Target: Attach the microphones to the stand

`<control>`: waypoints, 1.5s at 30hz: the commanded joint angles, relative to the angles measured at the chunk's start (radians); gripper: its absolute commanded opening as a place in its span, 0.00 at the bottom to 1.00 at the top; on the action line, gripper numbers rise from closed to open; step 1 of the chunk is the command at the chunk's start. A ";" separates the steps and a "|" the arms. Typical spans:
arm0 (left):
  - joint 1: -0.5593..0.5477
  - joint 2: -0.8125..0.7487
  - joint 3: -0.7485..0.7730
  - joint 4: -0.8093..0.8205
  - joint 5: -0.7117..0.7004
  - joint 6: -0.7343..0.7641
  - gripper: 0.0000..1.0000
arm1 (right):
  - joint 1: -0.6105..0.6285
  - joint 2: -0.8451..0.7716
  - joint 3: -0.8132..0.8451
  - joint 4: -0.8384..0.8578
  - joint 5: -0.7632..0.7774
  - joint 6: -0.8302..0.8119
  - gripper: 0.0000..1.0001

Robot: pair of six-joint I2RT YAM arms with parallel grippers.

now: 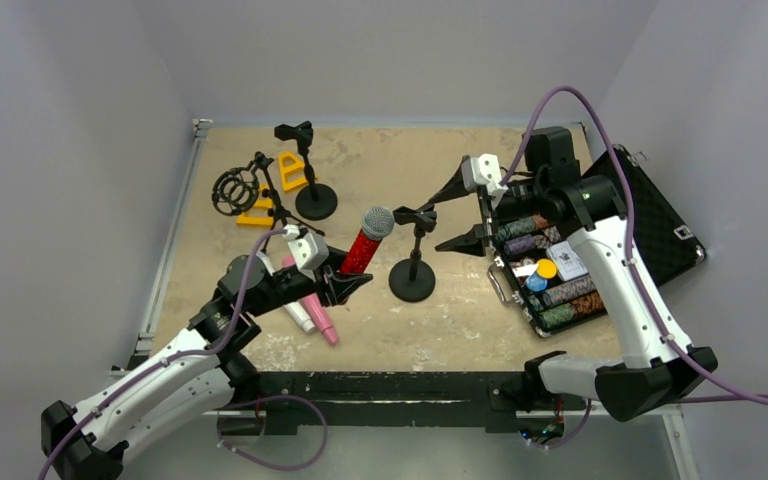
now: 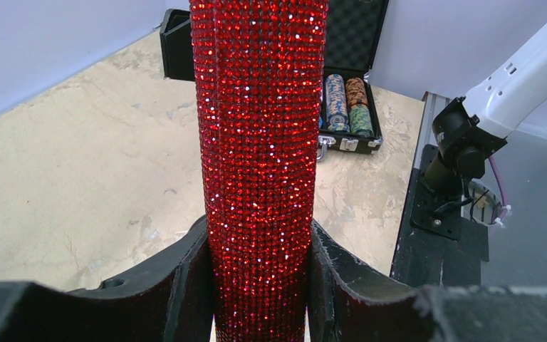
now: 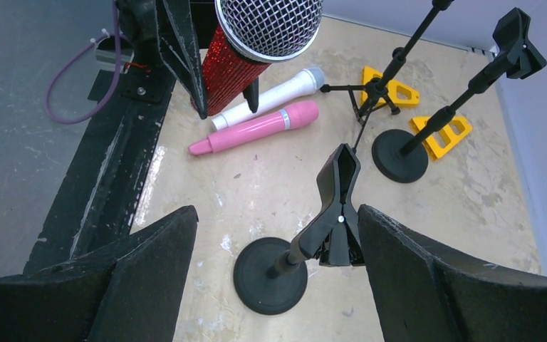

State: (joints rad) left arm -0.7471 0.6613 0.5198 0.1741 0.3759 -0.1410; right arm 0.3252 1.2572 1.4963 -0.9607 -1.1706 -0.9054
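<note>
Spares first: pink microphone (image 1: 322, 322) and white microphone (image 1: 298, 312) lie together near-left. My left gripper (image 1: 348, 285) is clamped low on red microphone (image 1: 365, 248), head up and leaning toward centre stand (image 1: 413, 262), so the barrel stays free for the clip (image 3: 338, 206). My right gripper (image 1: 442, 222), jaws apart, is just short of that clip, likely to steady it. Round-base stand (image 1: 315, 200) and tripod stand (image 1: 270, 200) sit far-left, bare.

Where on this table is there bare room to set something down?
Bare: the far middle, between the round-base stand and the right gripper; also the near patch between the centre stand and the chip case. Crowded: the far-left corner and around the pink microphone.
</note>
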 commanded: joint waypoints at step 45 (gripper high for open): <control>0.005 -0.043 -0.044 0.089 -0.038 -0.006 0.00 | 0.000 0.092 0.029 0.107 0.091 0.101 0.85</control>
State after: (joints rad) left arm -0.7471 0.6285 0.4759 0.1871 0.3435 -0.1467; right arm 0.3244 1.3365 1.4944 -0.9028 -1.1141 -0.8425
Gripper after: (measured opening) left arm 0.465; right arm 0.850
